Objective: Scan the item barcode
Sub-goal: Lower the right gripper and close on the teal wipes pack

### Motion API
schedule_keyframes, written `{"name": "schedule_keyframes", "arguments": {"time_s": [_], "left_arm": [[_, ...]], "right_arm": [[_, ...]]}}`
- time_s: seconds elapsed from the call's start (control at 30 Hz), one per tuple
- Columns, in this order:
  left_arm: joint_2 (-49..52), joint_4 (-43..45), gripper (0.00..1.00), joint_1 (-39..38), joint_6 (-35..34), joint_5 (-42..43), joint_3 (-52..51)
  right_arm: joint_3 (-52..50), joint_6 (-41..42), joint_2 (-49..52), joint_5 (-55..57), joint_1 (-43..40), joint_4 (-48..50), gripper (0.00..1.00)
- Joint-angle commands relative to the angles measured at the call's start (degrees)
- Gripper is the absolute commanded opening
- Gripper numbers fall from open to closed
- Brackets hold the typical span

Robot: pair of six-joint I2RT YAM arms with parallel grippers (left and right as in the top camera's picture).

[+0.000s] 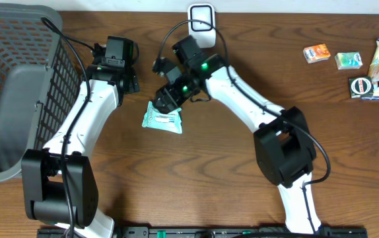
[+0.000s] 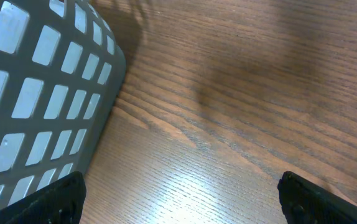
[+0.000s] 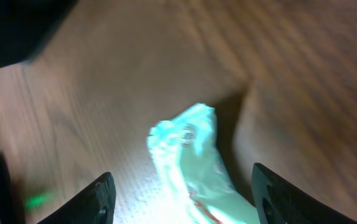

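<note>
Dark wood-grain table (image 1: 196, 178), pale strip (image 1: 295, 5) along far edge, perhaps wall; soft glare

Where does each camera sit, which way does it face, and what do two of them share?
Overhead: fixed above, looking straight down at the table, basket and green packet; both arms show.
Left wrist: on the left arm, looking down at bare wood beside the basket wall; left end effector shows, fingers apart.
Right wrist: on the right arm, looking down at the packet, blurred; right end effector straddles it.
Shared: overhead and right wrist see the packet; overhead and left wrist, the basket.
</note>
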Motion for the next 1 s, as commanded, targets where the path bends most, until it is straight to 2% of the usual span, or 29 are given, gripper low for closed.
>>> {"name": "schedule_keyframes", "arguments": {"time_s": [0.0, 0.27, 0.4, 0.5, 0.73, 0.97], "left_arm": [[-0.24, -0.17, 0.98, 0.04, 0.31, -0.76, 0.7], [-0.24, -0.17, 0.98, 0.04, 0.31, -0.76, 0.7], [-0.24, -0.17, 0.98, 0.04, 0.31, -0.76, 0.68], [-0.24, -0.17, 0.98, 0.04, 0.31, -0.76, 0.7], [-0.24, -0.17, 0.98, 0.04, 0.31, -0.76, 0.7], [-0.24, -0.17, 0.98, 0.04, 0.31, -0.76, 0.7]], "right_arm": [[-0.66, -3.32, -1.16, 1.01, 1.03, 0.11, 0.65], [-3.96, -3.32, -1.07, 2.69, 1.99, 2.58, 0.65], [-9.01, -3.28, -1.07, 2.67, 1.97, 8.48, 0.66], [-11.23, -3.23, -1.07, 2.64, 2.01, 10.67, 0.54], [-12.9, -2.14, -1.05, 4.96, 1.84, 10.01, 0.01], [-12.59, 3.85, -3.74, 14.29, -0.09, 7.15, 0.01]]}}
